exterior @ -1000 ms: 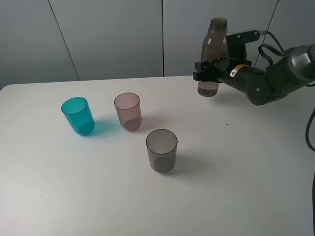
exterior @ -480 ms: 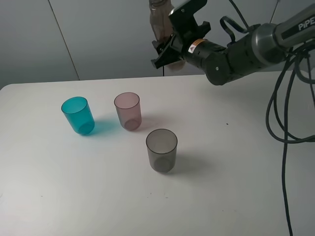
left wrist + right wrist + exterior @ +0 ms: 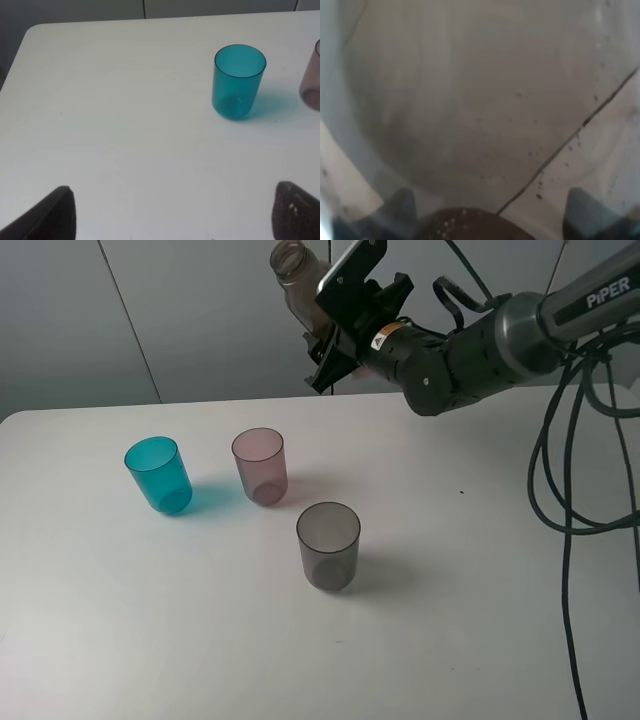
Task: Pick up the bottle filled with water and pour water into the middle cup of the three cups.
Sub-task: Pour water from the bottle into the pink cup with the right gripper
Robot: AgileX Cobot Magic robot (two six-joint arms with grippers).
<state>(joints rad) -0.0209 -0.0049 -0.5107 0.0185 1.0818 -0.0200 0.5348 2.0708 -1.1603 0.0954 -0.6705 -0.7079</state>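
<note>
Exterior high view puts the bottle (image 3: 297, 280) well up off the bench (image 3: 480, 630), gripped about its lower body by my right tool (image 3: 330, 338), whose jaws are closed on it. The bottle is tilted, with its neck leaning toward the left side. I judge the lean is the start of a pour, and the height is there to clear the cup rims. The right wrist view is filled by the bottle's translucent wall and adds little.

The middle cup (image 3: 260, 466) stands upright on the bench, below the bottle's mouth in that high view. From this angle I cannot tell whether the mouth is truly over it. The teal cup (image 3: 159, 475) stands apart on its left and the grey cup (image 3: 328, 546) apart on its right, nearer the camera, so there is bare bench all round the target. All three sit well in from the bench edges.

My left tool (image 3: 175, 215) hangs wide open and empty, back from the teal cup and out of the pour path.
</note>
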